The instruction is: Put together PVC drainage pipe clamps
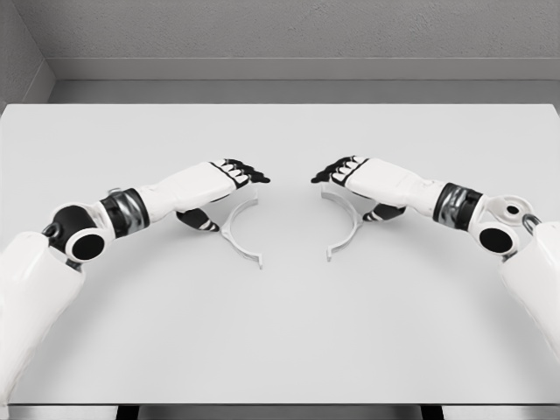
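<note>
Two curved clamp halves are seen apart on the table (280,332): the left clamp half (238,234) under the loosely spread left hand (234,172), the right clamp half (346,229) under the likewise spread right hand (343,169)

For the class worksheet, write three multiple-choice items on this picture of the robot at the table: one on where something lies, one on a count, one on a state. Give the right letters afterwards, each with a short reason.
1. Where does the left clamp half lie?
A. On the table beside the left hand
B. At the table's far edge
C. Stacked on the other half

2. How many curved clamp halves are on the table?
A. One
B. Two
C. Four

3. In what state are the two halves?
A. Joined into a ring
B. Apart, with a gap between them
C. Lifted off the table

Answers:
1 A: it lies beside and partly under the left hand.
2 B: one by each hand, the right clamp half by the right hand.
3 B: bare table shows between them.
</note>
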